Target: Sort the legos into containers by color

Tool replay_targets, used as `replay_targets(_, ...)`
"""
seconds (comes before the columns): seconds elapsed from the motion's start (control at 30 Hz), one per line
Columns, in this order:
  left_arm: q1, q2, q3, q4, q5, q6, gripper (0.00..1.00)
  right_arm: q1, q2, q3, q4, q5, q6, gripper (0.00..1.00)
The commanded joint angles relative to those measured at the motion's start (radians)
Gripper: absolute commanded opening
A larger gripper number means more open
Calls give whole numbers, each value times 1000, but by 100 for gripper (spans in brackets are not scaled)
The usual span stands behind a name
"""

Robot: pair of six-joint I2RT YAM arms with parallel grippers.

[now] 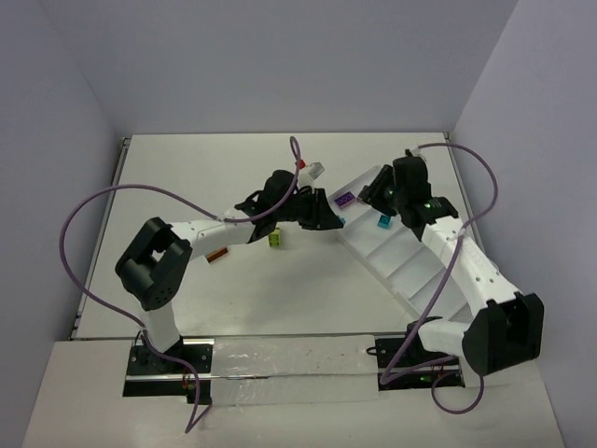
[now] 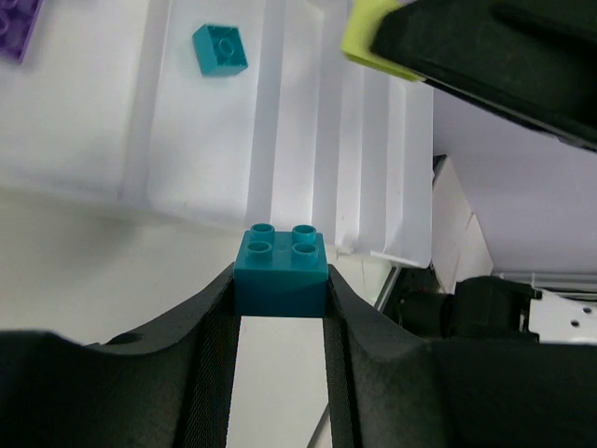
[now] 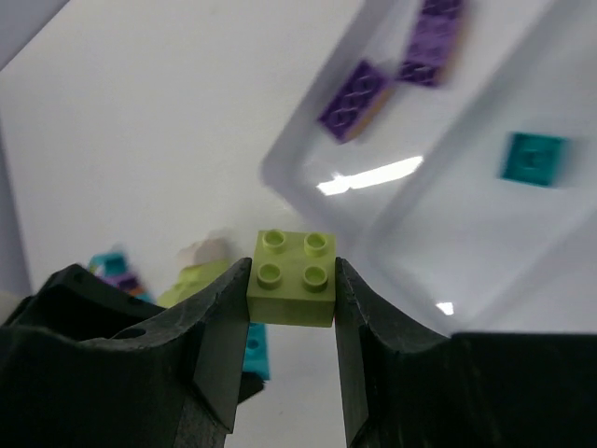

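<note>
My left gripper (image 2: 280, 297) is shut on a teal lego (image 2: 281, 266), held above the table just short of the white tray (image 2: 308, 121). My right gripper (image 3: 292, 301) is shut on a lime green lego (image 3: 292, 275) over the tray's end corner. In the top view the left gripper (image 1: 328, 217) and right gripper (image 1: 373, 194) meet at the far end of the tray (image 1: 415, 271). The end container holds two purple legos (image 3: 354, 93). One teal lego (image 3: 533, 157) lies in the container beside it.
A clump of loose legos (image 1: 275, 238) sits on the table under the left arm, with an orange-brown brick (image 1: 216, 254) further left. A small white part sits on the left gripper. The tray runs diagonally toward the right arm's base.
</note>
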Motion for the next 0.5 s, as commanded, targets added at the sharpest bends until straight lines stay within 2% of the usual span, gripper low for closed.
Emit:
replay_targets(0.0,-47,70,192,-124,-36,82,0,-74,-175,-84,-93,281,-36,6)
replay_targets(0.2,-66,229,412,-224,-64,87,0,-169,-224,-201,-116,330,9,7)
replay_targets(0.27,-102,300,540,-361,-162,128,0,-204,-223,-238,-116,337,25,7)
replay_targets(0.37,-136,372,625,-433,-233,164,0,-228,-221,-264,-94,322,18,7)
replay_targets(0.47,-141,406,661,-454,-237,162,0,-231,-197,-255,-88,328,5,10)
